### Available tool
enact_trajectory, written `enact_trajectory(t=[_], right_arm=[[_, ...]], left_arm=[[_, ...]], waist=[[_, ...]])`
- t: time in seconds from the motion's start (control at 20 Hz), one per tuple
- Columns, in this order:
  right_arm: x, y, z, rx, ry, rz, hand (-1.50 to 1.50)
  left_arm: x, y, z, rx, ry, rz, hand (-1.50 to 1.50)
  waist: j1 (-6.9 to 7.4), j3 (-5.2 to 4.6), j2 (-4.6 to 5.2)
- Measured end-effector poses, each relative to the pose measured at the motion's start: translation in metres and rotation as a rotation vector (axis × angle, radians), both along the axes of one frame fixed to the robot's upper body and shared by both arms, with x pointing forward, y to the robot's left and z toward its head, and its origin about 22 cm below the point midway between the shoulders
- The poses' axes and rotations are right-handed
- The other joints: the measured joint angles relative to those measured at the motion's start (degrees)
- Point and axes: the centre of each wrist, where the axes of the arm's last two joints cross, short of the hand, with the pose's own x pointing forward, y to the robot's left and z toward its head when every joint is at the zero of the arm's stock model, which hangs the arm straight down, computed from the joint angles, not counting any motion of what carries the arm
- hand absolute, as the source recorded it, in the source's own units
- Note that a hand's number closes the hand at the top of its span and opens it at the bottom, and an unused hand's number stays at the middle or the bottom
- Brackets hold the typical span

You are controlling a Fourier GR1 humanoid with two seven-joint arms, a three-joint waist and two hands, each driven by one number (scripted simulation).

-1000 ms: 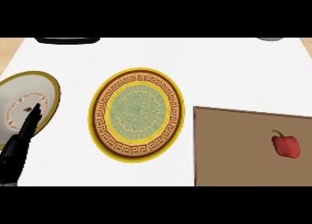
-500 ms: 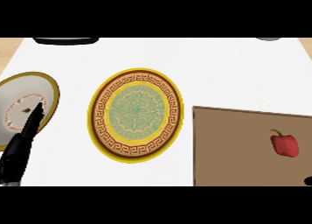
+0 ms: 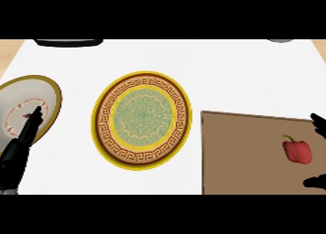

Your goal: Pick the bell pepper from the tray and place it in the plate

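A red bell pepper (image 3: 297,151) with a green stem lies on the brown tray (image 3: 249,155) at the lower right. The ornate plate (image 3: 142,119) with a gold rim and a green centre sits mid-counter, left of the tray. My right hand (image 3: 323,128) comes in at the right edge: fingers show above the pepper and a thumb below it, spread apart on either side, not touching it. My left hand (image 3: 17,153) rests at the lower left with straight fingers pointing up over a white plate.
A white plate (image 3: 47,91) with a gold rim lies at the left edge under my left hand. A dark object (image 3: 67,42) sits at the counter's far edge, and a grey one (image 3: 281,40) at the far right.
My right hand has come in from the right edge and now brackets the pepper. The left hand, plates and pepper have stayed put.
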Motion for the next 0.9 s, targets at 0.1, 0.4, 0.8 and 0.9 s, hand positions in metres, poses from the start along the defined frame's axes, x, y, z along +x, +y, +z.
enact_trajectory(t=[0.1, 0.4, 0.8, 0.9], right_arm=[[0.002, 0.001, -0.007, 0.003, 0.005, 0.000, -1.50], [0.009, 0.010, -0.020, 0.011, 0.005, 0.010, 1.50], [0.016, 0.009, -0.029, 0.036, -0.074, 0.005, 1.50], [0.016, 0.010, -0.031, 0.032, -0.090, 0.004, 1.50]], left_arm=[[-0.001, 0.000, 0.001, -0.005, 0.000, 0.001, 0.00], [-0.009, -0.001, 0.001, -0.005, -0.001, 0.000, 0.00], [-0.005, 0.002, -0.004, -0.004, -0.004, -0.001, 0.00], [-0.003, 0.002, -0.005, 0.002, -0.007, 0.001, 0.00]], waist=[[0.00, 0.01, 0.00], [0.03, 0.03, -0.01], [-0.10, -0.22, -0.13], [-0.10, -0.22, -0.14]])
